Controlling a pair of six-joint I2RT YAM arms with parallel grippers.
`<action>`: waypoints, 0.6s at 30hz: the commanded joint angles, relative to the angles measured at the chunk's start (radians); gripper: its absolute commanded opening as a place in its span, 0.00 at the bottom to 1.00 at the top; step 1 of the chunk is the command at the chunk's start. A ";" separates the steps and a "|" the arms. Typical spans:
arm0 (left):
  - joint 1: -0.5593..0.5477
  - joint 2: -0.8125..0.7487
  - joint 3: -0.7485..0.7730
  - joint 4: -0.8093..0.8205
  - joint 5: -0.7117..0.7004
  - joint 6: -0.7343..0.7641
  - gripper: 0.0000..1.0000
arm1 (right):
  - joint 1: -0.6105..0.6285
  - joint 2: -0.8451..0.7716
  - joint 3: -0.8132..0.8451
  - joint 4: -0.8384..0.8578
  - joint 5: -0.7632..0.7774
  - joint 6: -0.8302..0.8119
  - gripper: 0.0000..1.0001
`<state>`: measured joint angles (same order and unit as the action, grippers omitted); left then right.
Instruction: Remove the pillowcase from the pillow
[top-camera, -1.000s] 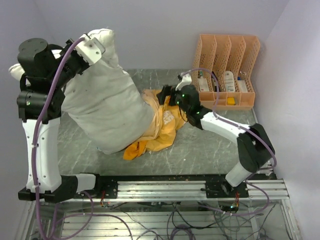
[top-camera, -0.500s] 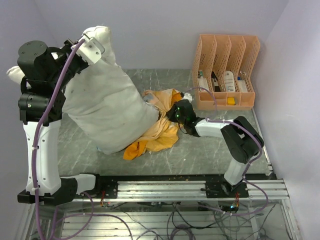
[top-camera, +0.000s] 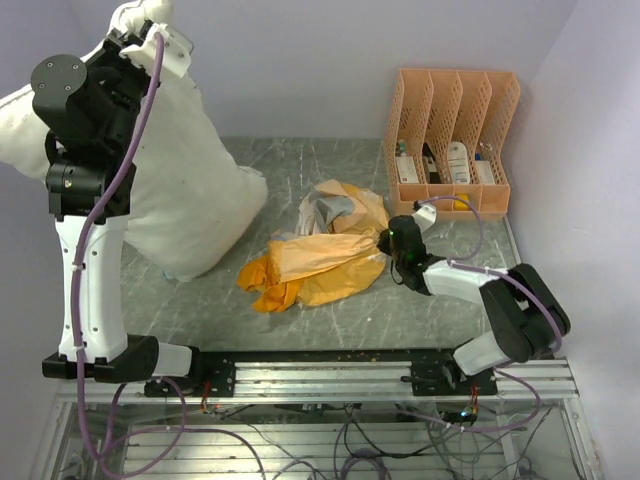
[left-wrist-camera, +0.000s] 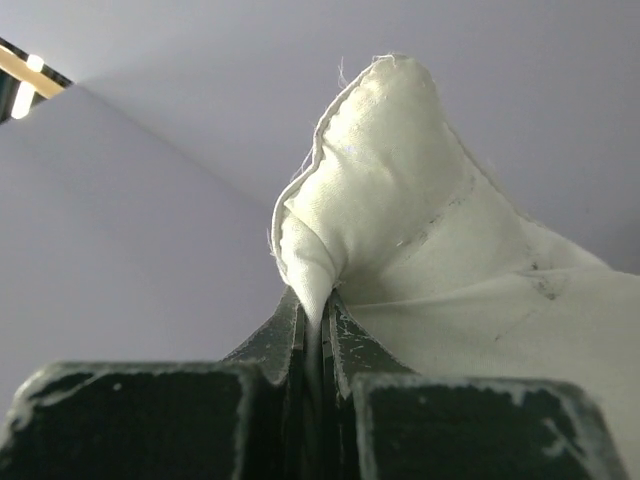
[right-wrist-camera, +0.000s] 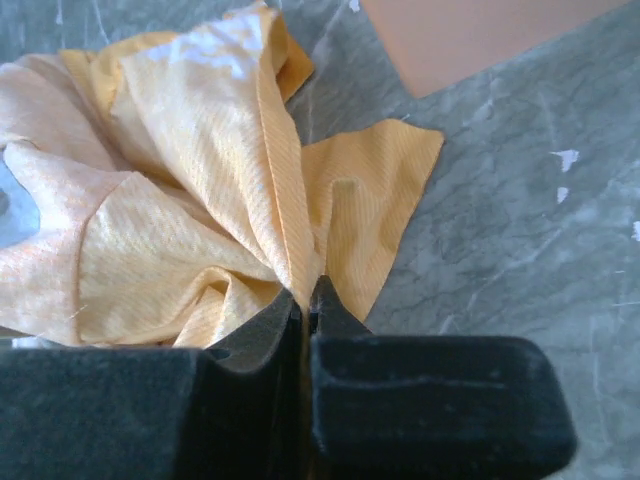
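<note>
The off-white pillow (top-camera: 185, 200) hangs high at the left, bare of its cover, its lower end near the table. My left gripper (top-camera: 140, 22) is shut on the pillow's top corner (left-wrist-camera: 370, 180), the fabric pinched between the jaws. The orange-yellow pillowcase (top-camera: 320, 258) lies crumpled and empty on the table's middle, apart from the pillow. My right gripper (top-camera: 385, 240) sits low at the pillowcase's right edge and is shut on a fold of the pillowcase (right-wrist-camera: 220, 200). Its printed face is mostly hidden in the folds.
A peach file organizer (top-camera: 452, 140) with small items stands at the back right, close behind the right arm. The grey marble tabletop (top-camera: 330, 165) runs to a metal rail (top-camera: 340, 370) at the near edge. Walls close in at the back and right.
The right gripper closed on the pillowcase and pulled it rightward. The left arm lifted the pillow up and to the left. The pillow has come out of the pillowcase.
</note>
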<state>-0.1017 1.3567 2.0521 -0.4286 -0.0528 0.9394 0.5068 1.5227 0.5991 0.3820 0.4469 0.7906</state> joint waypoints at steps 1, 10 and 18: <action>0.000 -0.039 -0.036 -0.005 0.104 -0.130 0.07 | -0.008 -0.086 -0.033 0.048 0.009 -0.043 0.05; -0.001 0.096 -0.274 -0.183 0.244 -0.411 0.46 | -0.009 -0.237 0.036 0.062 -0.146 -0.227 0.87; -0.079 0.128 -0.457 -0.060 0.230 -0.393 1.00 | -0.008 -0.393 0.117 -0.069 -0.104 -0.281 1.00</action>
<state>-0.1230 1.5097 1.6840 -0.4988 0.1810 0.5587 0.5011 1.1790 0.6773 0.3916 0.3214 0.5564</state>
